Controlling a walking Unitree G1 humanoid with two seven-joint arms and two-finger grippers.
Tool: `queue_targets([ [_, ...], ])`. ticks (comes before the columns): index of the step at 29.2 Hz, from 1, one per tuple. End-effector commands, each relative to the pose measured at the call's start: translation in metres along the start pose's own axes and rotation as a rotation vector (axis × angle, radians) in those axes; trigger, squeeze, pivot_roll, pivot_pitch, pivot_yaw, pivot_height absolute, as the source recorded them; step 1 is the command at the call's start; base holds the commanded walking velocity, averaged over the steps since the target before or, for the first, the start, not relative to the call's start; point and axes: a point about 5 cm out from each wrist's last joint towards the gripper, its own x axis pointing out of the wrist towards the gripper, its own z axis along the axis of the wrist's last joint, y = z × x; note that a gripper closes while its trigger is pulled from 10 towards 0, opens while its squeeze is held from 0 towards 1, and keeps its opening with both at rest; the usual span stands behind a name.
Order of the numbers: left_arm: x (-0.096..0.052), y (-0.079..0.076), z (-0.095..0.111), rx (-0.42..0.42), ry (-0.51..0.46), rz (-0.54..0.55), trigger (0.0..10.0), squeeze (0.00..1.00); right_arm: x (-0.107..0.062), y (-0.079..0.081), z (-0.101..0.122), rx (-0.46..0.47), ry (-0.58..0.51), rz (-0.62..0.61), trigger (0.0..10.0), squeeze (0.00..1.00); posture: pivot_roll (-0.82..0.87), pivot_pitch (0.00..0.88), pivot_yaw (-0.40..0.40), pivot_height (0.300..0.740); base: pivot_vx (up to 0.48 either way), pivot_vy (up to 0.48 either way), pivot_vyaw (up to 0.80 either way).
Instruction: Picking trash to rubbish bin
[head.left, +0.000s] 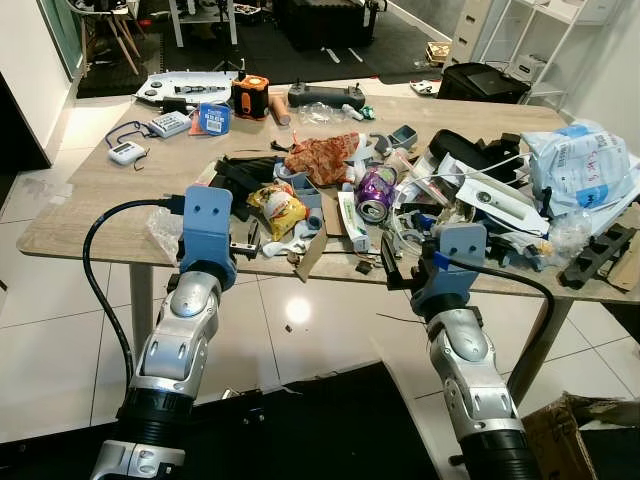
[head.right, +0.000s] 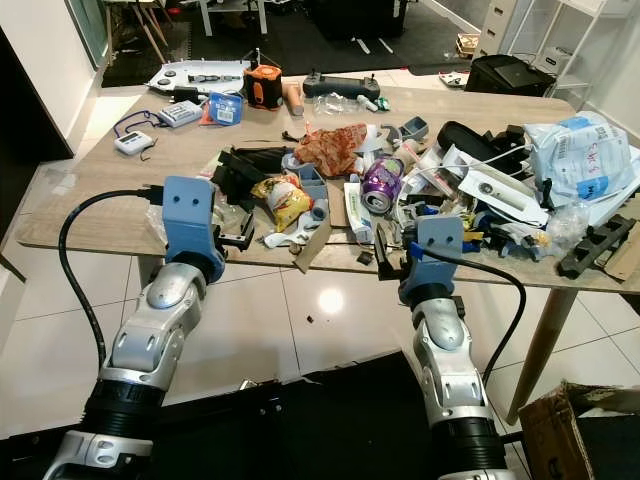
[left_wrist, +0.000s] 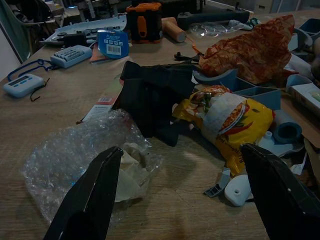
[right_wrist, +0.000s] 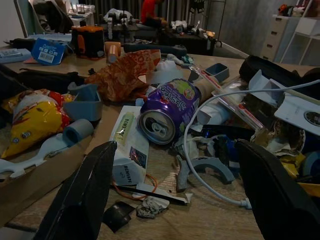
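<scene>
A pile of trash covers the middle of the wooden table (head.left: 100, 215). A purple drink can (head.left: 377, 190) lies on its side, with a yellow snack bag (head.left: 280, 205) to its left and a crumpled orange-red wrapper (head.left: 322, 155) behind. My left gripper (left_wrist: 185, 200) is open at the table's front edge. A clear plastic bag (left_wrist: 75, 155) lies by one of its fingers and the yellow snack bag (left_wrist: 235, 120) just ahead. My right gripper (right_wrist: 175, 200) is open low over the front edge, facing the purple can (right_wrist: 167, 107) and a flat white carton (right_wrist: 129, 145). Neither holds anything.
A black cloth (left_wrist: 150, 95), blue plastic parts and white cable (right_wrist: 200, 150) are tangled in the pile. Calculators (head.left: 170, 124) and an orange-black device (head.left: 250, 97) stand at the back left. A white plastic bag (head.left: 580, 165) sits at the right. A cardboard box (head.left: 580, 430) stands on the floor.
</scene>
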Motion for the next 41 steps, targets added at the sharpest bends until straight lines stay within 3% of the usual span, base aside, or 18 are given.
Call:
queue_targets([
  [1, -0.0018, -0.0015, -0.0005, -0.028, 0.004, -0.002, 10.0, 0.00, -0.0013, -0.0008, 0.0007, 0.005, 0.001, -0.010, 10.0, 0.00, 0.02, 0.108, 0.012, 0.740, 0.352, 0.000, 0.00],
  [22, -0.0022, -0.0027, 0.0025, -0.038, -0.008, -0.010, 10.0, 0.00, 0.0002, -0.0008, 0.0029, -0.001, 0.000, -0.002, 10.0, 0.00, 0.02, 0.116, 0.011, 0.740, 0.399, 0.000, 0.00],
  [41, -0.0061, -0.0065, 0.0019, -0.020, -0.018, -0.047, 10.0, 0.00, -0.0006, 0.0015, 0.0014, 0.008, 0.009, 0.003, 10.0, 0.00, 0.02, 0.109, 0.014, 0.740, 0.000, 0.000, 0.00],
])
